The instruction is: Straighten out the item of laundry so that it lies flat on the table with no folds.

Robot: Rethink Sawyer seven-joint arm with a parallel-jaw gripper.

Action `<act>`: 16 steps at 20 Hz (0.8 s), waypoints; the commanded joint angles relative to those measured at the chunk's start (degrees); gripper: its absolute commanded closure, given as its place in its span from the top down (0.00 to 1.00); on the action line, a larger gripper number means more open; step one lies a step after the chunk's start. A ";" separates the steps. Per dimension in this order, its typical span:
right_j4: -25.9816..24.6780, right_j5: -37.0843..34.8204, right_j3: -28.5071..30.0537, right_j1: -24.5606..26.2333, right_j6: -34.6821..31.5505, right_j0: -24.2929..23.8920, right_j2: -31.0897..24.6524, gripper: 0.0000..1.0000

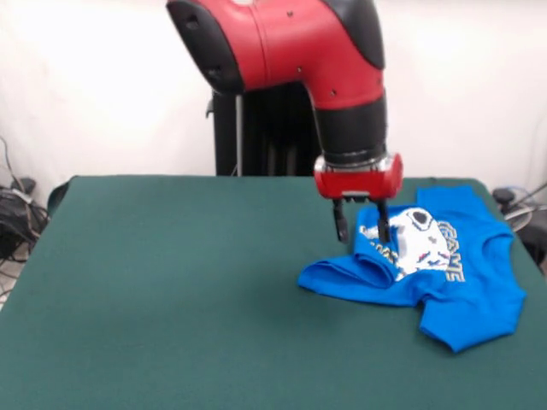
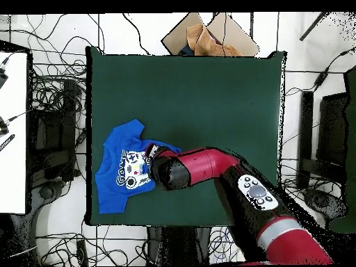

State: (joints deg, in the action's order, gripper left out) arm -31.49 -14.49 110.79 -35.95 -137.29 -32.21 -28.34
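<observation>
Lying close to one corner of the table (image 1: 171, 282), the item of laundry (image 1: 479, 290) takes up only a small part of the green top. In the front view it sits by the right edge, toward the far right corner; its collar side comes right up to that edge, maybe slightly over — hard to say. In the overhead view the same shirt (image 2: 118, 174) is at the left edge, lower part of the table (image 2: 208, 90). Everything else on the green cloth is bare: the whole middle and the opposite side give wide open room.

Shirt isn't flat. The side toward the table's centre is bunched into a thick fold, w/ blue fabric rolled over part of the print. Lettering is only partly readable in front view, cut by the fold. In the overhead view the arm's red and black end covers the shirt's inner side, so the fold isn't visible there, and the gripper itself is hidden under the arm.

Gripper (image 1: 361, 225) hangs straight down from the arm, over the folded inner edge of the shirt — two dark fingers (image 1: 340, 220) set apart, nothing between them, jaws parted. Tips are seen against the print's edge; can't tell whether they touch the fabric.
</observation>
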 commanded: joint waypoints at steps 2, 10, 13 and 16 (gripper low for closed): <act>-3.45 -4.07 -5.97 6.02 5.81 0.31 -0.18 1.00; -7.55 -7.37 -7.88 5.26 1.10 8.49 12.98 1.00; -3.97 -8.94 -6.21 4.50 1.67 7.14 10.38 1.00; -1.48 -9.51 -5.48 4.79 2.12 5.86 7.68 1.00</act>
State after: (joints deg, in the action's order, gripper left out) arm -35.13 -16.83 107.79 -31.53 -137.29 -25.72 -20.57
